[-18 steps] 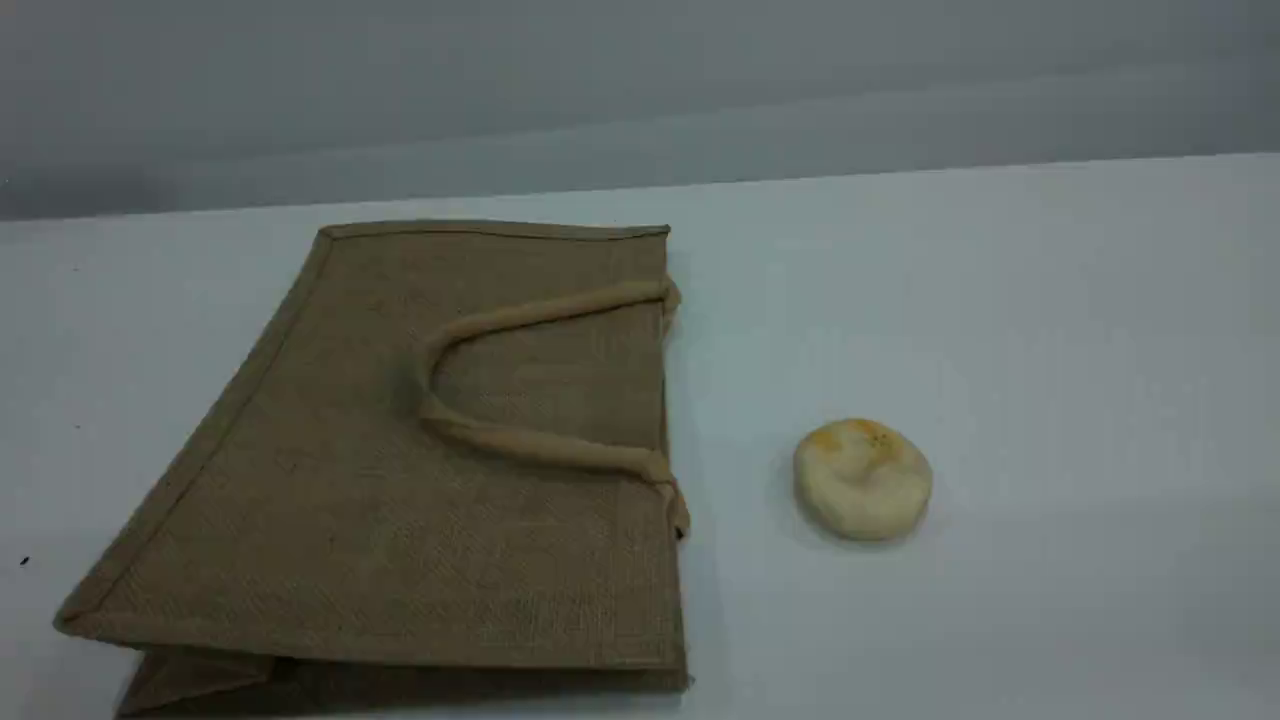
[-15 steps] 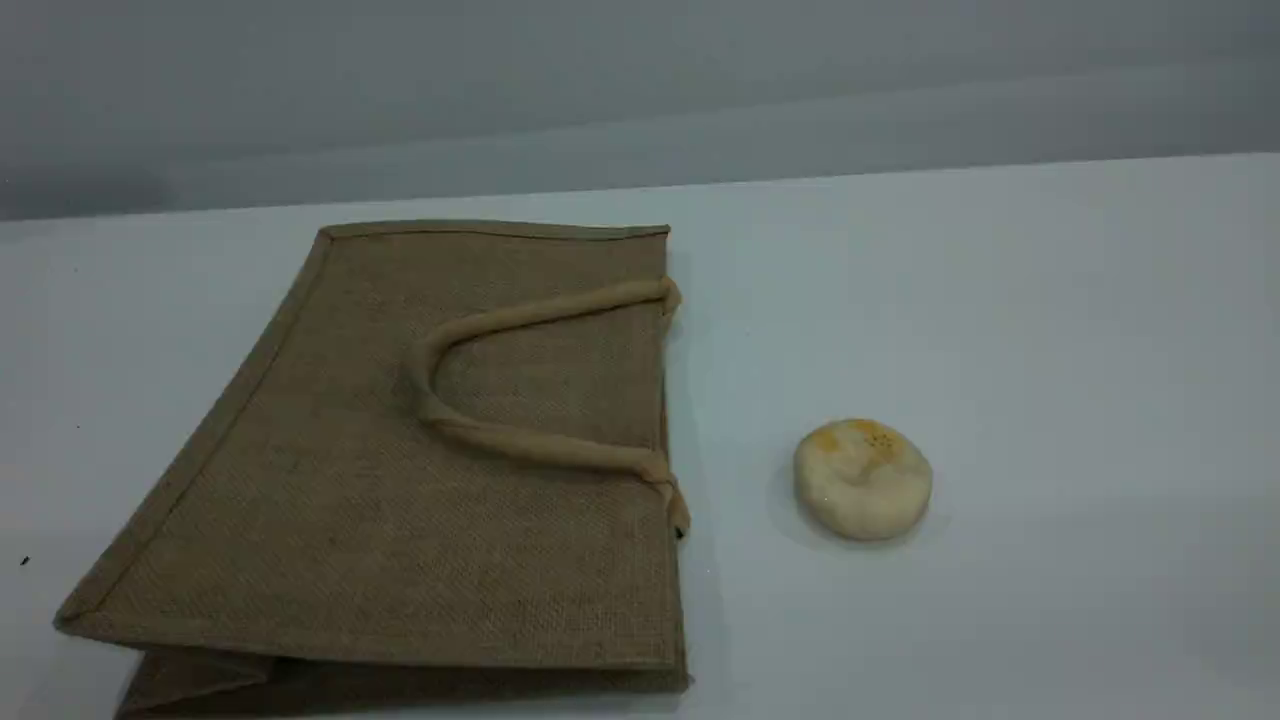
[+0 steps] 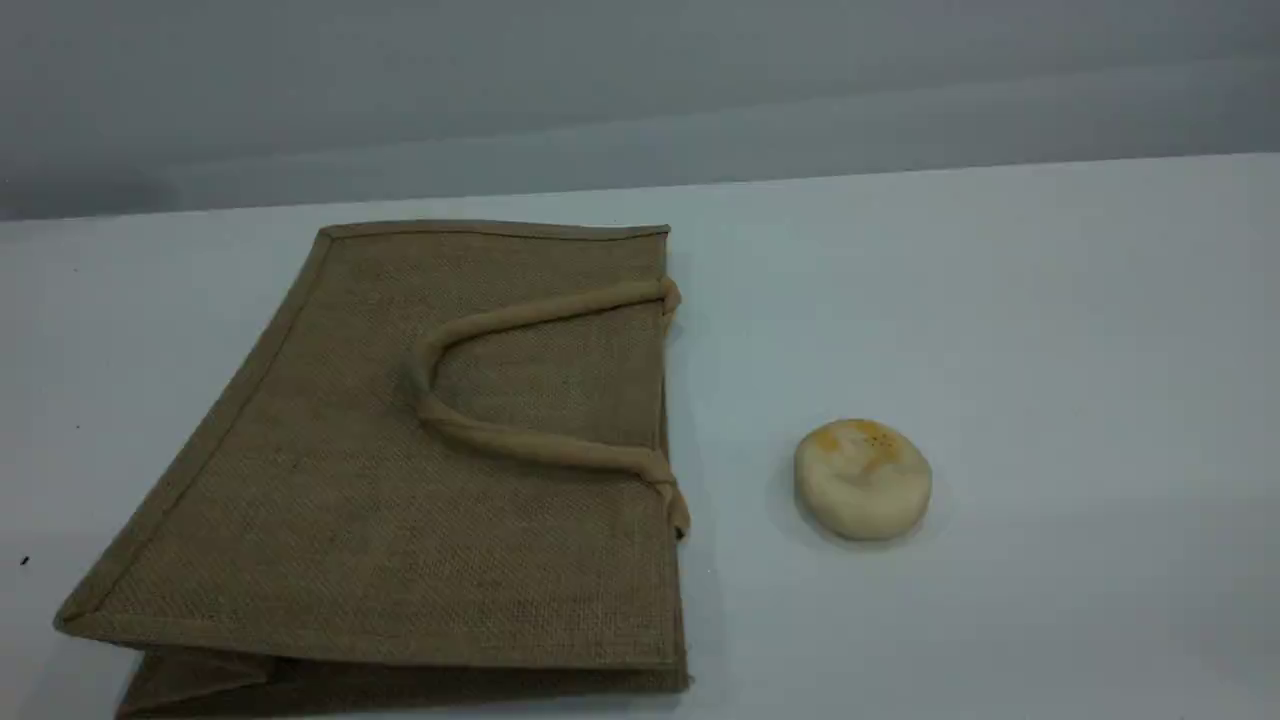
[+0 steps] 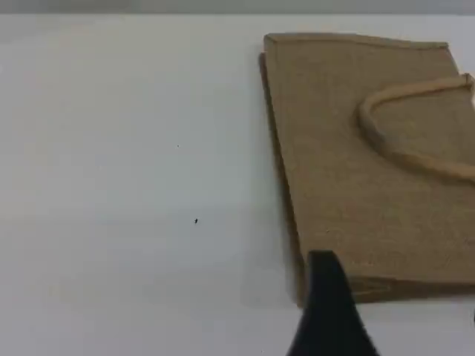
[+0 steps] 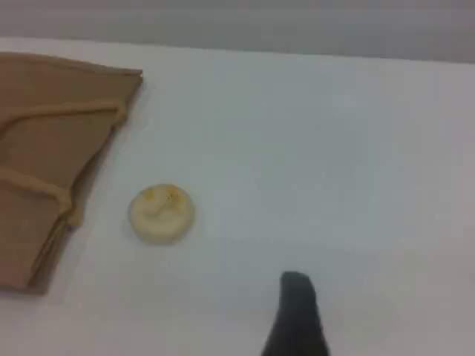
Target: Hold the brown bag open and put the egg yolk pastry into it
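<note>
The brown bag [image 3: 380, 520] lies flat on the white table at the left, mouth edge facing right, with a beige loop handle [image 3: 520, 445] resting on its top face. The egg yolk pastry [image 3: 862, 478] sits on the table a little to the right of the bag's mouth. Neither arm shows in the scene view. In the left wrist view a dark fingertip [image 4: 326, 297] hovers over the bag's [image 4: 356, 148] near corner. The right wrist view shows a dark fingertip [image 5: 297, 311] above bare table, right of the pastry [image 5: 162, 213] and the bag [image 5: 37, 163]. Nothing is held by either gripper.
The white table [image 3: 1050, 350] runs wide to the right of the pastry and behind the bag. A grey wall [image 3: 640, 90] stands beyond the far edge. A tiny dark speck [image 3: 24, 561] lies left of the bag.
</note>
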Robot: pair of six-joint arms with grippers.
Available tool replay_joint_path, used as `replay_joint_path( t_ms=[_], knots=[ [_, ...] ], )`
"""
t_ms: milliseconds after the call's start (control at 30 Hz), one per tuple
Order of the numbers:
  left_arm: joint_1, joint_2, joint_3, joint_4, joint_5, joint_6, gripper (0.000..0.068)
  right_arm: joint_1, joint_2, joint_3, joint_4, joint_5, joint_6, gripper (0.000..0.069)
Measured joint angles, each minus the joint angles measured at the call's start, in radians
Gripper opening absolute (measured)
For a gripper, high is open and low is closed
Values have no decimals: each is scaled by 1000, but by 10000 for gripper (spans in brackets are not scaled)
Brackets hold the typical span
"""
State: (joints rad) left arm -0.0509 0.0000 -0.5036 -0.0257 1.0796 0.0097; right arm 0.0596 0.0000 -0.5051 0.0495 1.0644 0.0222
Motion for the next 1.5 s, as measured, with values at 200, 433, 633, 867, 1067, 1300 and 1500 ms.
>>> replay_joint_path(
  t_ms=[200,433,633,867,1067,1300,1500],
  knots=[
    [0,0,0,0,0,0,407,0,0,0,0,0,0,479],
    [0,0,0,0,0,0,407,0,0,0,0,0,0,479],
    [0,0,0,0,0,0,407,0,0,0,0,0,0,479],
    [0,0,0,0,0,0,407,0,0,0,0,0,0,479],
    [0,0,0,0,0,0,407,0,0,0,35,0,1,479],
    [0,0,-1,0,0,0,407,0,0,-1,38,-4,0,479],
    [0,62,-57,-27,-84,2,407,0,8,-10,83,-12,-56,479]
  ],
)
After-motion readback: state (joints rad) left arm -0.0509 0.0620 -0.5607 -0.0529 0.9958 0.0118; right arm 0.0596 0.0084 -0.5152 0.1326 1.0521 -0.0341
